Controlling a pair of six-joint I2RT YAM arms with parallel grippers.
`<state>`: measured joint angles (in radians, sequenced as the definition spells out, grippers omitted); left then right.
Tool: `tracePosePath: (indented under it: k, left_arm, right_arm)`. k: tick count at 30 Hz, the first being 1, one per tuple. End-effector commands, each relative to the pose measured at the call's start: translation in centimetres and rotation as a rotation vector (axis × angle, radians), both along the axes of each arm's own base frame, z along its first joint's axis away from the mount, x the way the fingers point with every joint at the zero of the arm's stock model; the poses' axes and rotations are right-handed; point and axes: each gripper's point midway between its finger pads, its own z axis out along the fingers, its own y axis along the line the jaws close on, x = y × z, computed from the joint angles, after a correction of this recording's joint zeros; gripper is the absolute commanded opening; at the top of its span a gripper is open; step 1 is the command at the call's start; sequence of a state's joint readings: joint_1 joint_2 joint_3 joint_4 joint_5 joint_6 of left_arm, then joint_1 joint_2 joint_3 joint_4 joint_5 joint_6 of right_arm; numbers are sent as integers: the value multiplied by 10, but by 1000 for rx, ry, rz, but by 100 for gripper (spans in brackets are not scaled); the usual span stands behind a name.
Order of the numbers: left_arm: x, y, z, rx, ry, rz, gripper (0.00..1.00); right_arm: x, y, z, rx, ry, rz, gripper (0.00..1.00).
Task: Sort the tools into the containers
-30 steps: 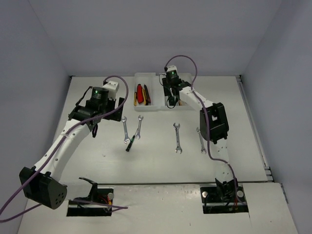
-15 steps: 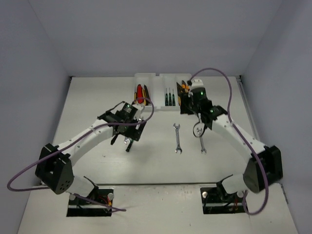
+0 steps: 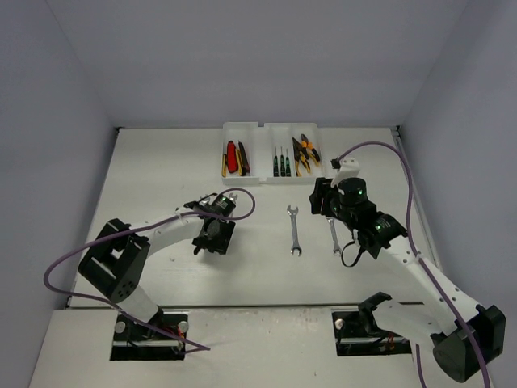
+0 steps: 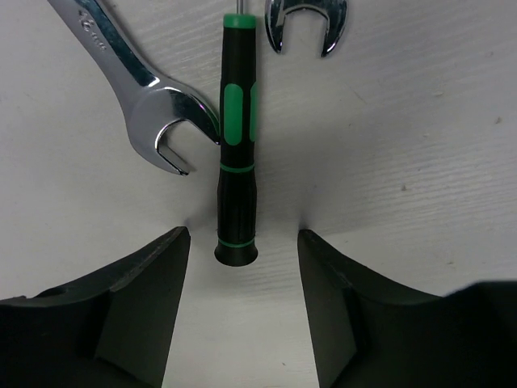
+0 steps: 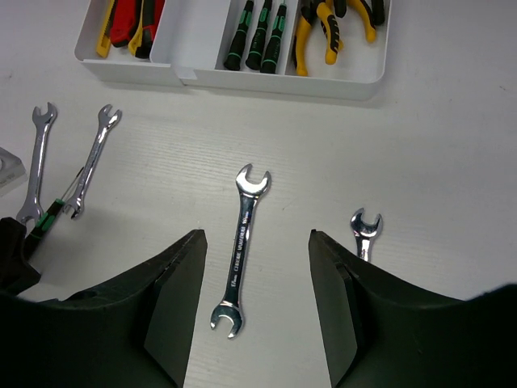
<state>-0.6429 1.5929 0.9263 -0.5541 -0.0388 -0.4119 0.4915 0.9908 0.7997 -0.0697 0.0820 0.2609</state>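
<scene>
The left end effector (image 4: pixel 242 239) is half open, straddling the butt of the black-green screwdriver (image 4: pixel 237 162) on the desk (image 4: pixel 404 121) with a gap on each side and nothing gripped. The right end effector (image 5: pixel 256 242) is part open and empty. The right wrist view resolves the tray (image 5: pixel 275 81) contents: three screwdrivers (image 5: pixel 258 32), yellow pliers (image 5: pixel 323 32), red and yellow cutters (image 5: pixel 125 20). Loose on the desk: four wrenches (image 5: pixel 241 242), one screwdriver.

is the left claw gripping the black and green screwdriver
No, the screwdriver lies loose between the tips of the left claw, with a clear gap on each side of it.
</scene>
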Motion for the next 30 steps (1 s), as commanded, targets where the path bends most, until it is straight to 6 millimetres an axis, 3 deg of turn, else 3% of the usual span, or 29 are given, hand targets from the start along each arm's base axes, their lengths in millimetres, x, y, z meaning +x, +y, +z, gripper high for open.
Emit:
tracePosePath:
  k: [1, 7, 13, 18, 26, 30]
  left_arm:
    - [16, -12, 11, -60, -102, 48, 47]
    - [20, -15, 3, -62, -112, 43, 35]
    - [18, -22, 8, -80, -124, 20, 5]
    - [18, -36, 48, -182, -221, -5, 0]
    - [15, -90, 139, -539, -384, -120, 0]
    - [12, -115, 169, -697, -419, -177, 0]
  right_arm:
    - [5, -3, 3, 28, -30, -38, 51]
    - [5, 2, -9, 27, 10, -31, 51]
    - [3, 4, -14, 40, 23, -25, 51]
    - [-2, 16, -22, 80, 61, 12, 51]
    - [-15, 72, 10, 248, 4, 144, 54]
    - [-20, 98, 30, 324, -36, 206, 55]
